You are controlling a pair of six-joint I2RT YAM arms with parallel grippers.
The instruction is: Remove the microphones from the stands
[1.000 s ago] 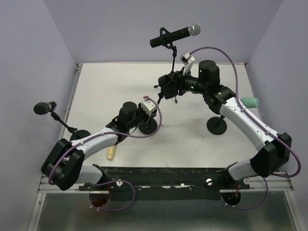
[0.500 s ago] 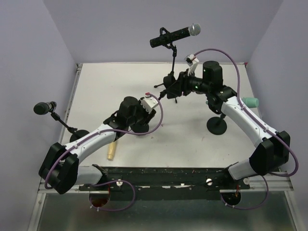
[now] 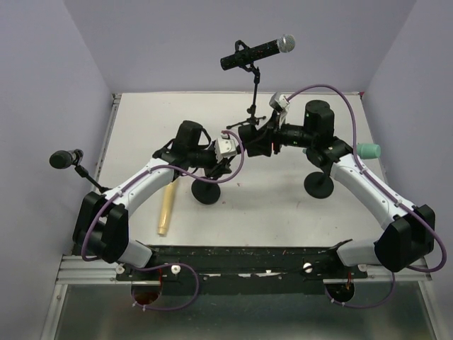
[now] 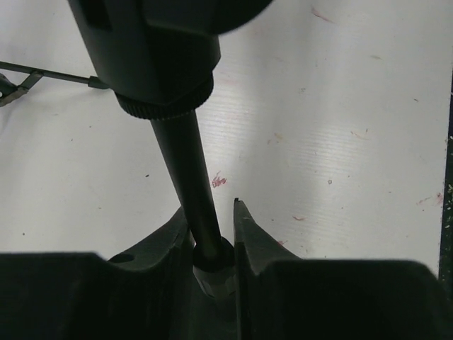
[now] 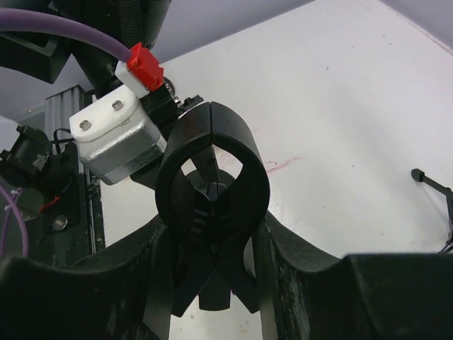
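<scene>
A black microphone [image 3: 258, 51] with a silver head sits in the clip of a tripod stand [image 3: 253, 92] at the back. A second black microphone [image 3: 62, 159] sits on a stand at the left edge. My left gripper [image 3: 219, 163] is shut on the thin pole [image 4: 185, 163] of a round-base stand [image 3: 206, 192]; the pole runs between its fingers [image 4: 211, 209]. My right gripper [image 3: 249, 138] is shut on that stand's black spring clip [image 5: 212, 177]. The clip's ring is empty.
A tan cylinder [image 3: 167, 210] lies on the table near the left arm. Another round black base [image 3: 318, 185] stands under the right arm. A teal object [image 3: 368, 150] lies at the right edge. A tripod leg [image 5: 432, 184] shows at the right.
My left arm has stretched farther out and its gripper has risen along the pole. My right gripper has shifted slightly nearer with the clip. The tan cylinder is more uncovered.
</scene>
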